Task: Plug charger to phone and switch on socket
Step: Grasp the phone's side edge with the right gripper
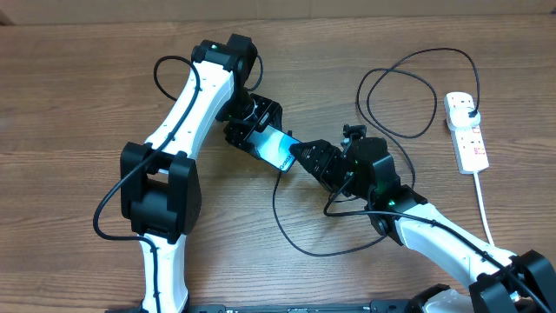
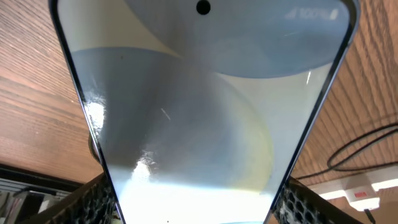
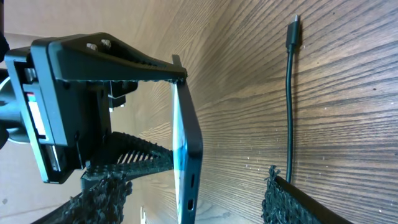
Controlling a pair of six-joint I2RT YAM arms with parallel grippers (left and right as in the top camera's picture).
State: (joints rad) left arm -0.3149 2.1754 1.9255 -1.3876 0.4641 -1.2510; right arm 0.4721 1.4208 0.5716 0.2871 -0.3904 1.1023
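one catch: your left gripper (image 1: 252, 132) clamps the phone (image 1: 276, 146), your wide-open right gripper (image 1: 306, 155) faces its port end, charger tip (image 3: 295, 30) loose alongside.

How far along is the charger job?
Done: the charger has its plug apparently seated in the socket; left gripper grips the phone. In hand: right gripper, open, at the phone's end. Left: connector tip lies on the table, not inserted; switch state unreadable.

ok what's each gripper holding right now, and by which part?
Left gripper holds the phone by its two long edges. Right gripper is open, holding nothing; the charger cable lies on the table beside it.
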